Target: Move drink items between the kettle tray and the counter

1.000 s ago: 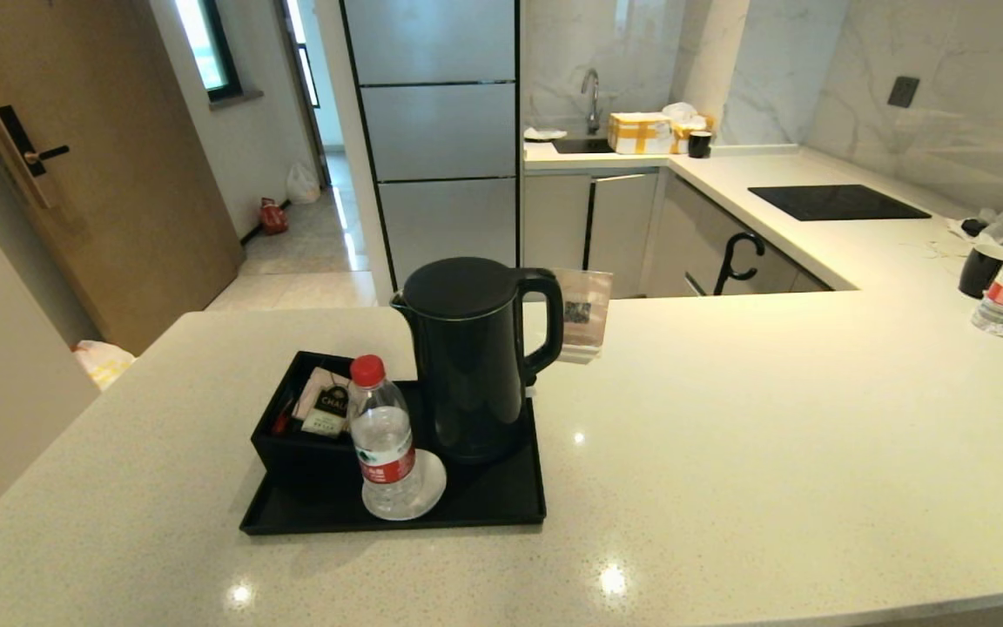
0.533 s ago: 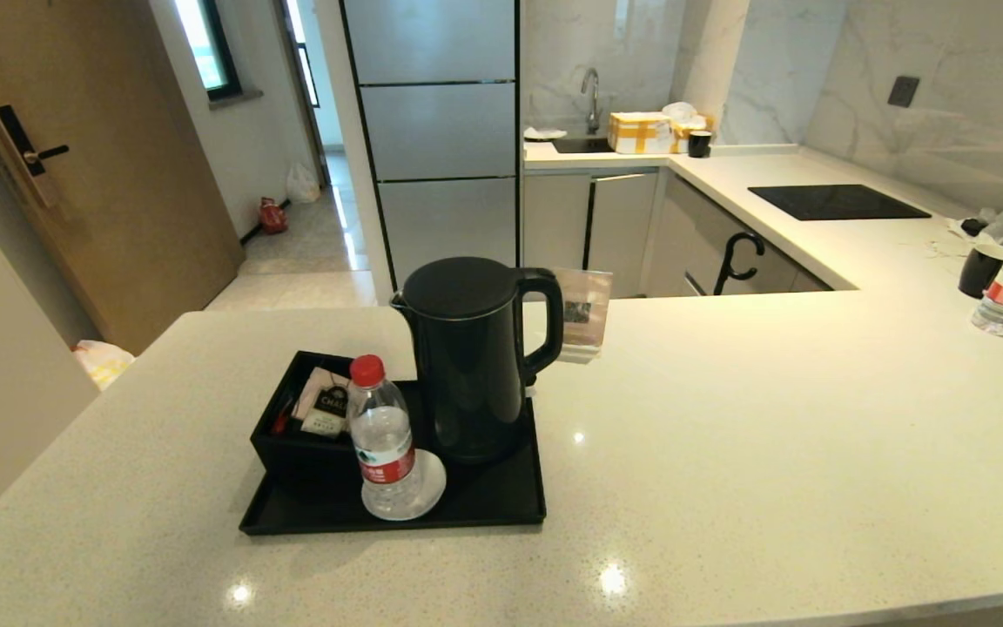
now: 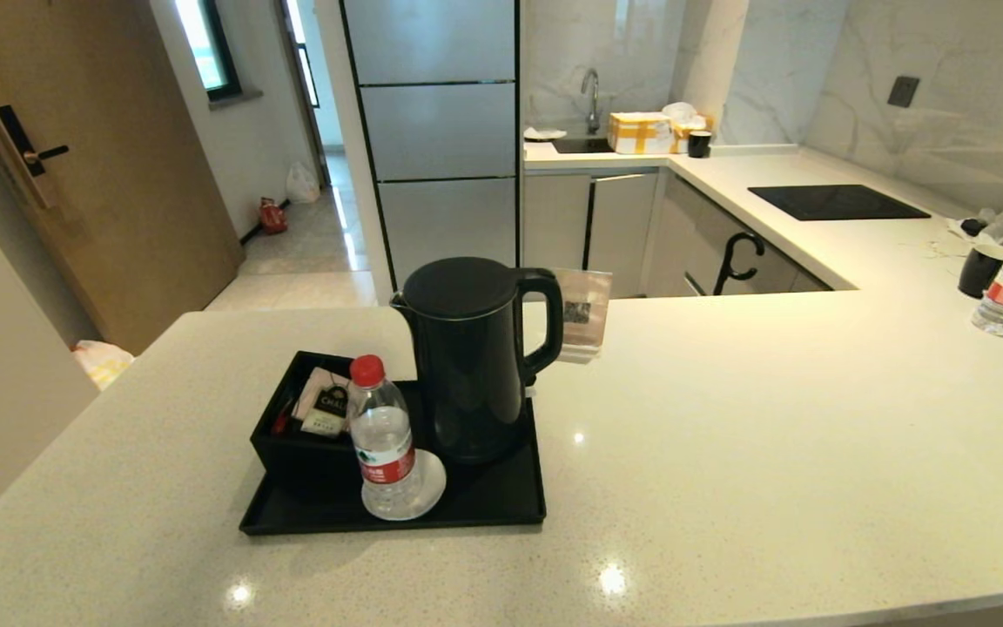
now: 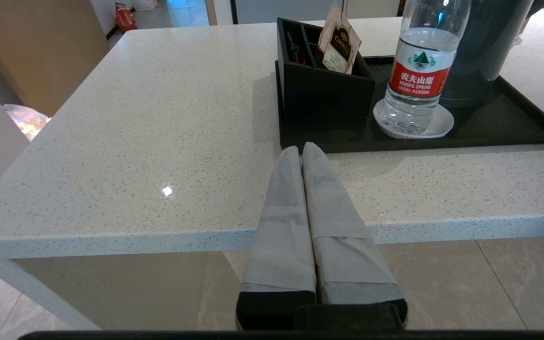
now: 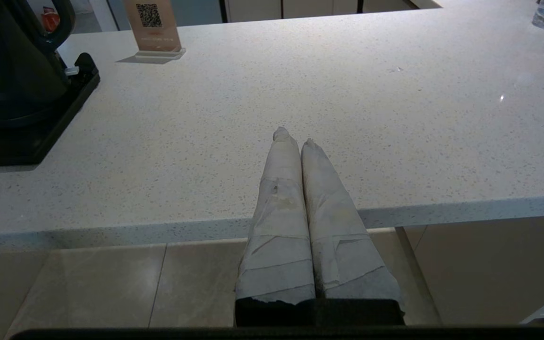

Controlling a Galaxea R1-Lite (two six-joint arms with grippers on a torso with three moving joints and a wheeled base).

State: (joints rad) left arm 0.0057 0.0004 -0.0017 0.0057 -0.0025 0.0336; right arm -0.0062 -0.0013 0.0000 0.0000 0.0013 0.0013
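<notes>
Counter (image 3: pixel 728 418) bottle (image 4: pixel 418 71) label reads "NONGFU SPRING".

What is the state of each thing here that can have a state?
Tall black electric kettle: upright on tray, lid closed.
Small clear plastic bottle, red cap: upright on white coaster, capped.
Left tool: shut, empty.
Right tool: shut, empty.
Brown door: closed.

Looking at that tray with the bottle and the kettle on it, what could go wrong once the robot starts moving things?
The water bottle stands on a loose coaster close beside the kettle and the sachet box, so a reaching tool might knock a neighbour or drag the coaster. The bottle is tall and narrow, so a nudge could tip it. The kettle's handle faces the card stand, which could get bumped.
</notes>
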